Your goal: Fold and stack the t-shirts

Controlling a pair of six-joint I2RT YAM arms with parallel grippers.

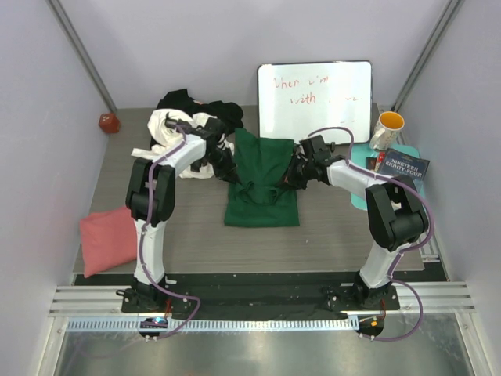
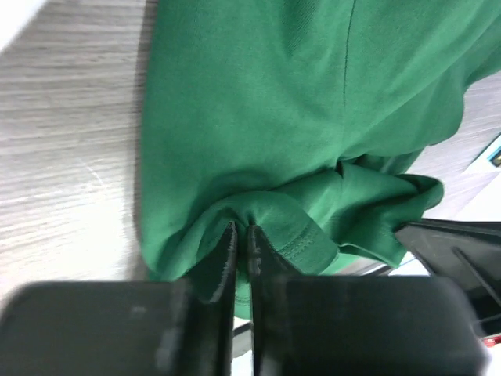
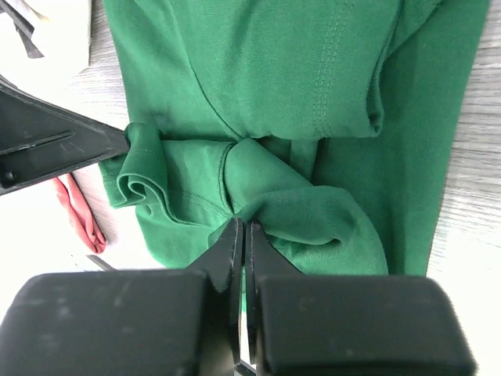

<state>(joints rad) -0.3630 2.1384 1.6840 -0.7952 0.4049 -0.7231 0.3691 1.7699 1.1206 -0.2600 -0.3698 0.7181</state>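
Your left gripper and right gripper each pinch an opposite side edge of the dark green t-shirt, its length running away from the whiteboard.

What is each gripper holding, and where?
Both hold the dark green t-shirt: left gripper pinches a bunched fold at its left edge, right gripper one at its right edge.

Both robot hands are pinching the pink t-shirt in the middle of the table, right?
Not pink. The left hand and right hand are both pinching the dark green t-shirt in the middle of the table. Each wrist view shows green cloth clamped in its hand. The pink t-shirt lies untouched by the table's left edge.
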